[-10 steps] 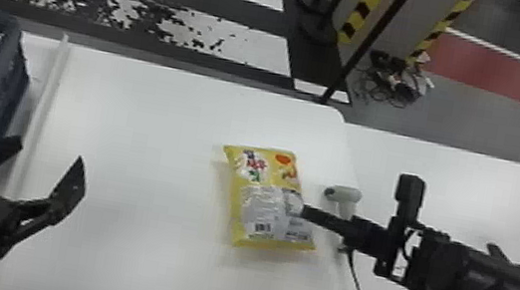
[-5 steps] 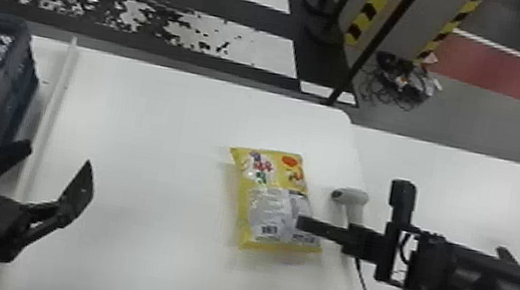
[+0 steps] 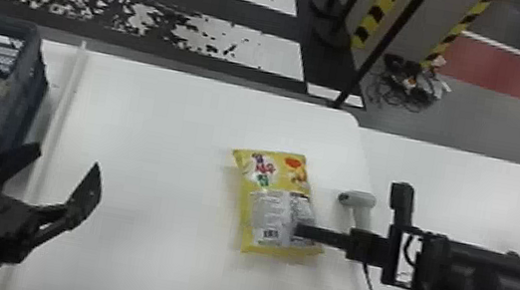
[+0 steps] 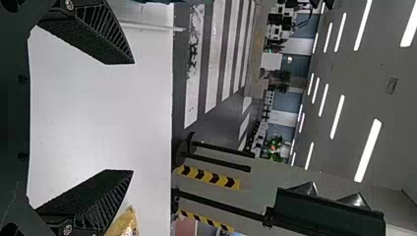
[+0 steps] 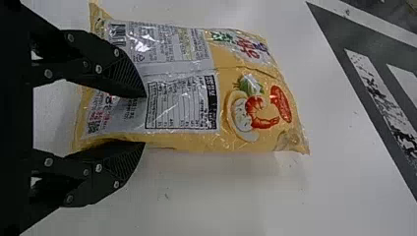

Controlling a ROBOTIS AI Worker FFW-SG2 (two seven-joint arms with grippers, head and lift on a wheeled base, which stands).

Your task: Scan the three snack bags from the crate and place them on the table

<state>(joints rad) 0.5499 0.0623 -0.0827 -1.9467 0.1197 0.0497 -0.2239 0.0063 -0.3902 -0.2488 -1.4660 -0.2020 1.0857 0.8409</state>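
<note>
At right, moved right gripper (image 5: 145, 119), wide open and empty, toward near end of snack bag (image 3: 272, 199); kept left gripper (image 4: 133, 117) likewise; probably readied scanning grasp.

Yellow snack bag (image 3: 271, 204) | plump, glossy | barcode side up | lying on white table (image 3: 157, 150)

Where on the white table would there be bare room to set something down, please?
The widest bare patch of the table lies between the pale rail beside the crate and the yellow snack bag; a smaller one lies beyond the bag, toward the far edge. It is crowded around the scanner, bag and right hand.
</note>
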